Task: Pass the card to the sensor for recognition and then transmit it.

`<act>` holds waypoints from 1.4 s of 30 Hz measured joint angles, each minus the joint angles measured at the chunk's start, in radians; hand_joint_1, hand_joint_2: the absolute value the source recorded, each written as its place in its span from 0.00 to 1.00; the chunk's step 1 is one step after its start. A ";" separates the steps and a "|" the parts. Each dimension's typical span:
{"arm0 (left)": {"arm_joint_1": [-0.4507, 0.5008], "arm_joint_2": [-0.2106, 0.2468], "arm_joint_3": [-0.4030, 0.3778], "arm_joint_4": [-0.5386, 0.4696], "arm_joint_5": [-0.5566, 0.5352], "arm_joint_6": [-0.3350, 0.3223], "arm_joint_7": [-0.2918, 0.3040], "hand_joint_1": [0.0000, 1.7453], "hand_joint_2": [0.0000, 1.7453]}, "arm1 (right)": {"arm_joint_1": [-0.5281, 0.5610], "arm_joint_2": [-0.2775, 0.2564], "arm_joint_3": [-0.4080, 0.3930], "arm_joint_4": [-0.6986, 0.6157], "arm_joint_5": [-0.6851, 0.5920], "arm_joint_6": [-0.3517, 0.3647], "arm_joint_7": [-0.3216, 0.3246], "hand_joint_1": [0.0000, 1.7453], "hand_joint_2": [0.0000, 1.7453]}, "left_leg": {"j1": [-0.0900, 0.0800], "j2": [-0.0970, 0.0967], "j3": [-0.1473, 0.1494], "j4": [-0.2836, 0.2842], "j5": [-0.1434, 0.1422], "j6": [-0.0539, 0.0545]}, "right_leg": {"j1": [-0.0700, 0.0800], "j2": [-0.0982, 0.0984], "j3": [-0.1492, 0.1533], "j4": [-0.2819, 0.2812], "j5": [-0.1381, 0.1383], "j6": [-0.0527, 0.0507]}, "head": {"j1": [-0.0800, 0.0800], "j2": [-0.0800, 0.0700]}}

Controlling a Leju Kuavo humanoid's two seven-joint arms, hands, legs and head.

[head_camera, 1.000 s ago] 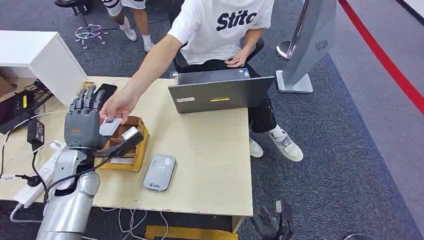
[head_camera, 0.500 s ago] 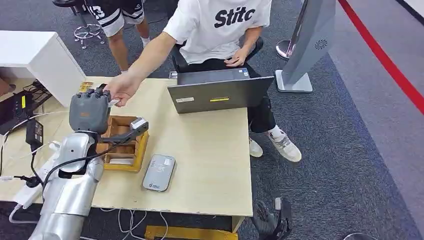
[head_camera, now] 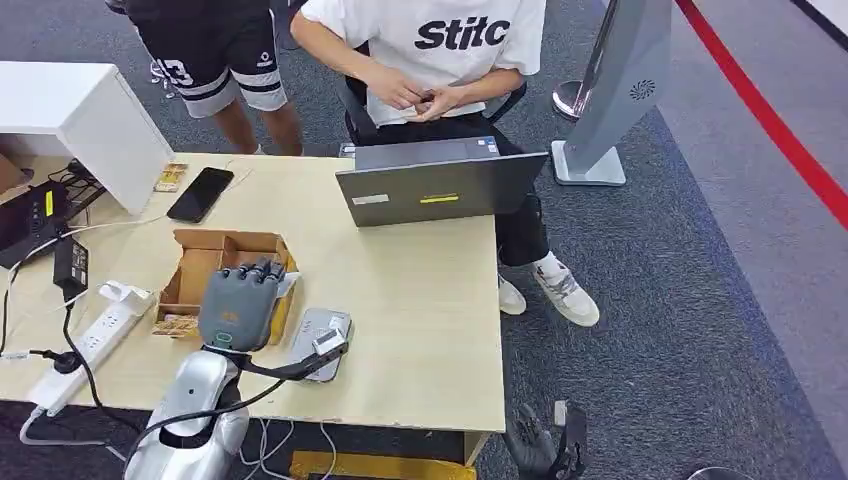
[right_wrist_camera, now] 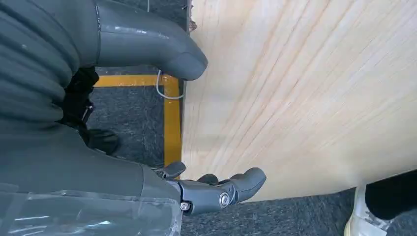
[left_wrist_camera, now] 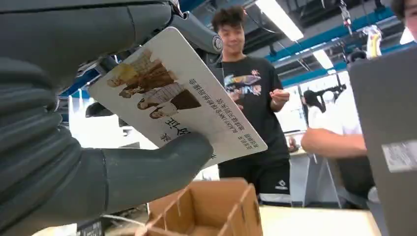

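Left edge of my head feed has the power strip (head_camera: 95, 335) and its cables, well off to the side of the fingers. Next along is the cardboard box (head_camera: 200, 262) with its dividers, sitting just beyond and under the fingertips of my left hand (head_camera: 238, 308). That hand has the card (left_wrist_camera: 177, 101) clamped between the thumb underneath and the fingers on top; the left wrist cam shows it clearly, printed face toward the camera, with the far end of the card sticking out past the fingers. From the head cam only a pale sliver of it peeks out on the fingers' right side.

Just to the right of the hand, touching distance by the look of it, is the grey sensor (head_camera: 320, 343), lying flat on the table (head_camera: 420, 300). So I'd say we're mid first step: card in hand, not yet over the reader.

Next move as I see it: swing the hand right and lower it so the free end of the card lies flat above the sensor, without nudging it.

Further right, the laptop (head_camera: 440, 185) and the seated person (head_camera: 440, 60) behind it. My right hand (right_wrist_camera: 216, 191) hangs below the table edge, fingers loosely apart, holding nothing.
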 joint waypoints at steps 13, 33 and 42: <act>0.010 0.020 -0.026 0.194 -0.004 -0.057 0.012 1.00 1.00 | 0.000 0.000 0.012 0.000 0.000 0.000 0.000 0.00 1.00 | 0.000 0.000 0.000 0.000 0.000 0.000 | 0.000 0.000 0.000 0.000 0.000 0.000 | 0.000 0.000; -0.104 0.029 -0.084 0.263 -0.008 -0.023 0.055 1.00 1.00 | -0.001 0.000 0.038 0.001 -0.020 0.000 0.001 0.00 1.00 | 0.000 0.000 0.000 0.000 0.000 0.000 | 0.000 0.000 0.000 0.000 0.000 0.000 | 0.000 0.000; -0.206 0.036 -0.083 0.248 -0.008 -0.061 0.075 1.00 1.00 | -0.001 0.000 0.047 0.003 -0.022 0.000 0.010 0.00 1.00 | 0.000 0.000 0.000 0.000 0.001 0.000 | 0.000 0.000 0.000 0.001 0.001 0.000 | 0.000 0.000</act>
